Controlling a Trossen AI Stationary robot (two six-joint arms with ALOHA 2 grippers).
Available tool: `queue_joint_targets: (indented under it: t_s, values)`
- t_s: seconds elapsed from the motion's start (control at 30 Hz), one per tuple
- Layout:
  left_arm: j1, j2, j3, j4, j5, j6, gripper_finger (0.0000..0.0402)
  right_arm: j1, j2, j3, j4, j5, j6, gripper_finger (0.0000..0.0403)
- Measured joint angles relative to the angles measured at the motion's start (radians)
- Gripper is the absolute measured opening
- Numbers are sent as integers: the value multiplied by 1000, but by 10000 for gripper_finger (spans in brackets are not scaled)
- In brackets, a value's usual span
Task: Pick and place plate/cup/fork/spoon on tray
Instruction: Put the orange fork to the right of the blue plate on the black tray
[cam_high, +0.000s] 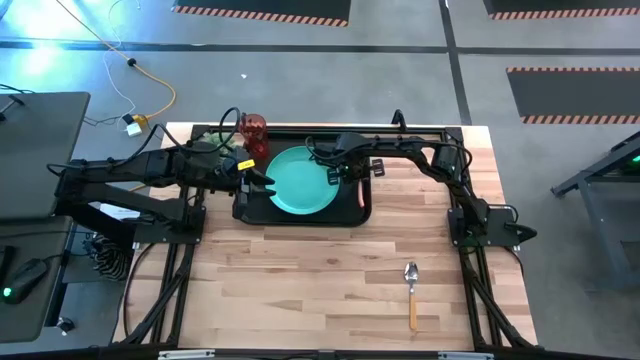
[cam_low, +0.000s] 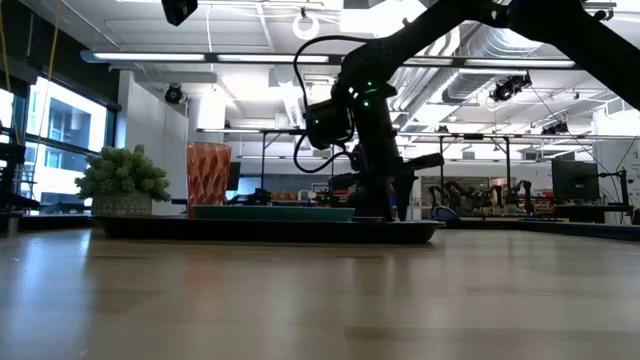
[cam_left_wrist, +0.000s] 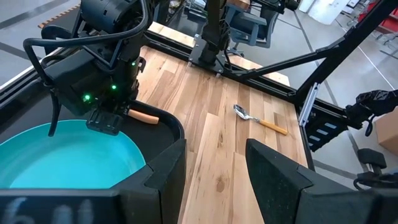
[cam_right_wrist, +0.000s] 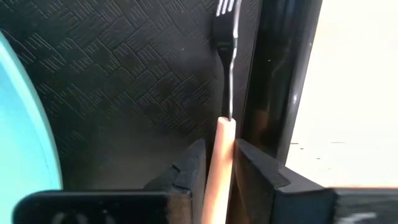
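The fork (cam_right_wrist: 225, 106) lies on the tray's (cam_right_wrist: 137, 81) floor along its right rim, beside the plate (cam_right_wrist: 22, 137). Its long axis runs parallel to that rim, tines pointing straight ahead of the right gripper (cam_right_wrist: 219, 171), whose narrow jaws flank the wooden handle. A grasp looks imminent. The spoon (cam_high: 411, 290) waits near the worktop's front right corner, nearer this arm. The left gripper (cam_left_wrist: 211, 180) hangs partly open over the tray's left front corner.

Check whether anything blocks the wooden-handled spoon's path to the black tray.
Nothing visible does: the wooden-handled spoon lies alone on bare wooden table, apart from the black rectangular tray. The right pincer sits over that tray, closing on the fork.
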Motion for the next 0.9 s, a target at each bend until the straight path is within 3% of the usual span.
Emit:
queue_joint_targets:
  t_s: [0.23, 0.9]
  values:
    - [0, 0, 0, 0, 0, 3, 156, 0, -1, 0, -1, 25, -12, 8]
    - [0, 0, 0, 0, 0, 2, 156, 47, 0, 30, -119, 92, 10, 1]
